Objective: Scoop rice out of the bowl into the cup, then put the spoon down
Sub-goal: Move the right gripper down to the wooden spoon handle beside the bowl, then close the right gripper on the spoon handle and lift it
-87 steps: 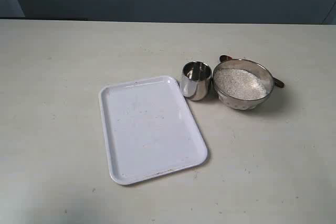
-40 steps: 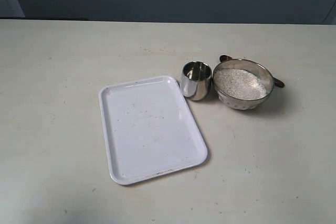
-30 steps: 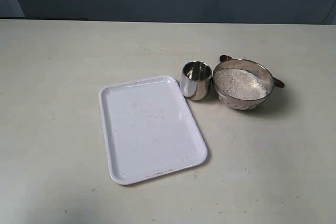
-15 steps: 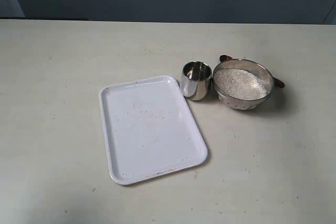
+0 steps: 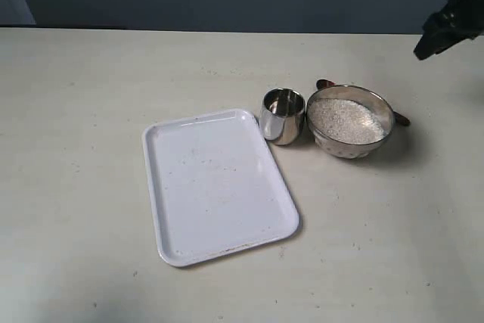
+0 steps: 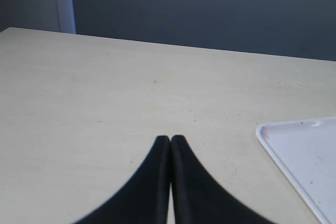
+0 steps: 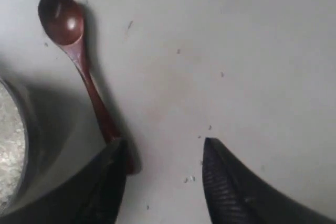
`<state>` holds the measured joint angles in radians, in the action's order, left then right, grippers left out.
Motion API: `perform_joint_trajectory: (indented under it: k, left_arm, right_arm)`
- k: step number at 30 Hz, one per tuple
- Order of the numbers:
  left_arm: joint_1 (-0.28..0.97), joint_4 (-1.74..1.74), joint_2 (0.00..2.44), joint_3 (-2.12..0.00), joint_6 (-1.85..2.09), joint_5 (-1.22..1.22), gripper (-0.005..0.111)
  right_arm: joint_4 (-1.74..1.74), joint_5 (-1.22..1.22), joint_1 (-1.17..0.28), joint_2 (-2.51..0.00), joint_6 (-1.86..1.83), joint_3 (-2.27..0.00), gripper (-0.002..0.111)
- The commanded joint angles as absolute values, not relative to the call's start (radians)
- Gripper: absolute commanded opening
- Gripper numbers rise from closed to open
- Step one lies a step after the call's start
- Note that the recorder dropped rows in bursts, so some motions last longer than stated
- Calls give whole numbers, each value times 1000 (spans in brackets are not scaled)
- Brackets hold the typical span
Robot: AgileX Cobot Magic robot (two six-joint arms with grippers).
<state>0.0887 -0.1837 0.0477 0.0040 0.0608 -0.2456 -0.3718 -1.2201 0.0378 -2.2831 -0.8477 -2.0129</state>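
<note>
The steel bowl [image 5: 349, 121] holds white rice [image 5: 345, 119] at the right of the table, with the small steel cup [image 5: 282, 116] touching or nearly touching its left side. The reddish-brown spoon [image 7: 79, 59] lies flat on the table behind the bowl; only its ends [image 5: 324, 83] show in the exterior view. My right gripper [image 7: 163, 148] hangs open above the table, one finger over the spoon handle's end, and appears at the upper right [image 5: 446, 24]. My left gripper [image 6: 170, 140] is shut on nothing, over bare table.
A white rectangular tray [image 5: 215, 184] lies left of the cup; its corner [image 6: 302, 150] shows in the left wrist view. The bowl's rim [image 7: 16, 145] sits beside the spoon handle. A dark wall backs the table.
My right arm has come into the exterior view at the upper right corner. Bowl, cup, spoon and tray have not moved.
</note>
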Motion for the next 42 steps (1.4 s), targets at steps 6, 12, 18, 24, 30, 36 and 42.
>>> perform_joint_trajectory:
  k: [6,12,18,24,30,36,42]
  left_arm:
    - [88,-183,47,0,54,-232,1]
    - [88,-183,47,0,54,-232,1]
    - [88,-183,47,0,54,-232,1]
    - [88,-183,47,0,54,-232,1]
    - [88,-183,47,0,54,-232,1]
    - [88,-183,47,0,54,-232,1]
    - [88,-183,47,0,54,-232,1]
  right_arm:
    - [-311,-1221,-60,-2346,-919,-1930,54]
    - [-252,-1221,-77,-2348,-927,-1870,54]
    - [-256,-1221,-87,-2348,-927,-1870,54]
    - [-248,-1221,-92,-2348,-927,-1869,54]
    - [-248,-1217,-92,-2354,-927,-1869,54]
    - [-246,-1190,-92,-2412,-915,-1869,54]
    - [-246,-1194,-92,-2434,-911,-1869,34]
